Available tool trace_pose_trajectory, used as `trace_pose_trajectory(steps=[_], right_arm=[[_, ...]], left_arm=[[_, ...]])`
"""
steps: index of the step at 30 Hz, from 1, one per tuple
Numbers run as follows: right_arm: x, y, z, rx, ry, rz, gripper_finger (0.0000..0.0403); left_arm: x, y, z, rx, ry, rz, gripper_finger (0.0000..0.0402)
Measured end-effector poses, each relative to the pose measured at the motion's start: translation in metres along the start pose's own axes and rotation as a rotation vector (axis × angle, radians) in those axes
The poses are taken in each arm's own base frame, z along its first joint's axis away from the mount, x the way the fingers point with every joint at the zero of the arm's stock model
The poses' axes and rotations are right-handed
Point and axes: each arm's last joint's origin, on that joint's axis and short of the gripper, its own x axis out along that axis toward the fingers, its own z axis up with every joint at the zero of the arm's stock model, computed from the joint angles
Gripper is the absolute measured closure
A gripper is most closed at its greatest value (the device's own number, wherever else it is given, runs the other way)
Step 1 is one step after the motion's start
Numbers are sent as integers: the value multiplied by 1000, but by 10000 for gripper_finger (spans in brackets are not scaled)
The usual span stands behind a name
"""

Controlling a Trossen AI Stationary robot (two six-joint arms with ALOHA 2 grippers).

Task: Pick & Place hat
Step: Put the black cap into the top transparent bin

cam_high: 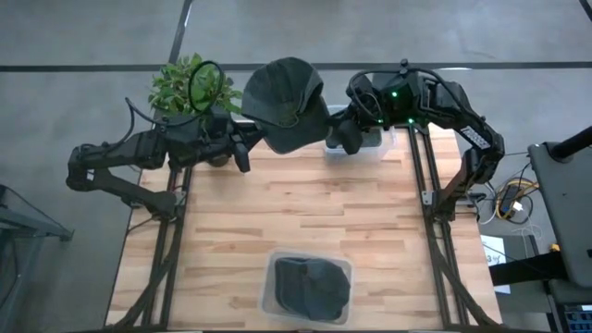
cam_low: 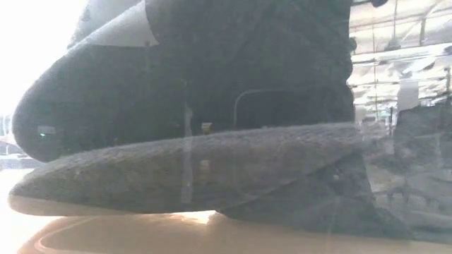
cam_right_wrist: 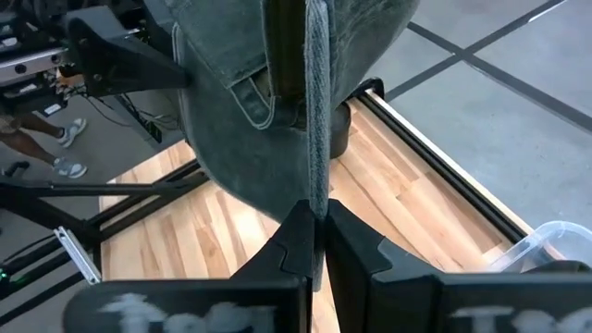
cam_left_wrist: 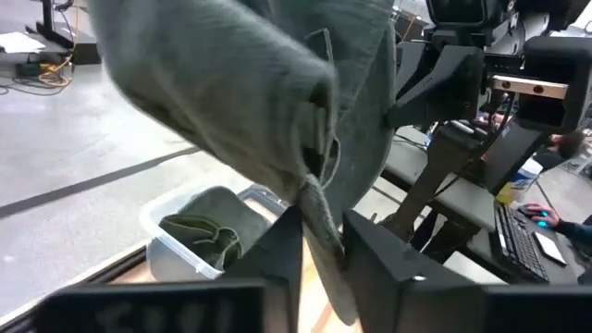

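Grey hat point(cam_high: 282, 97) aloft at top centre of high view, stretched between both grippers. Right gripper point(cam_right_wrist: 314, 215) clenched on hat edge. Left gripper point(cam_left_wrist: 319, 231) pinching hat fabric. Second hat point(cam_high: 310, 285) in bin point(cam_high: 270, 301), bottom centre. Plant point(cam_high: 185, 85) upper left.

Hat point(cam_high: 282, 97) matt grey cloth; table point(cam_high: 305, 208) pale smooth wood planks; bin point(cam_high: 268, 289) clear glossy plastic.
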Motion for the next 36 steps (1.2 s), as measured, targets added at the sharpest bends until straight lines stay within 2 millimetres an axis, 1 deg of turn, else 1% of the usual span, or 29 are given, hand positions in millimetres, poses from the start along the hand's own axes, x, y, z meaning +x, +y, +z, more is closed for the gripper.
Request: trace_pose_trajectory(steps=[3,4,9,13,16,20,26,30,33,36], right_arm=[[0,0,1,-12,-8,3,391],[-1,0,1,-12,-13,5,390],[-1,1,3,-11,-35,18,372],[-3,4,7,-26,-78,42,336],[-13,5,13,-46,-151,60,303],[-29,6,22,-74,-285,41,262],[-41,10,33,-130,-434,59,227],[-37,21,41,-247,-537,83,220],[-26,33,44,-370,-596,95,222],[-13,44,48,-432,-673,107,225]], left_arm=[[0,0,0,1,-3,7,380],[0,0,1,4,-6,8,388],[-4,0,7,37,-30,6,394],[-15,1,19,63,-89,4,395],[-28,2,32,48,-179,-19,395],[-45,6,47,13,-282,-50,395],[-65,8,67,-71,-461,-106,395],[-72,6,77,-87,-561,-161,395],[-73,4,81,-112,-603,-220,395],[-71,2,82,-137,-621,-245,395]])
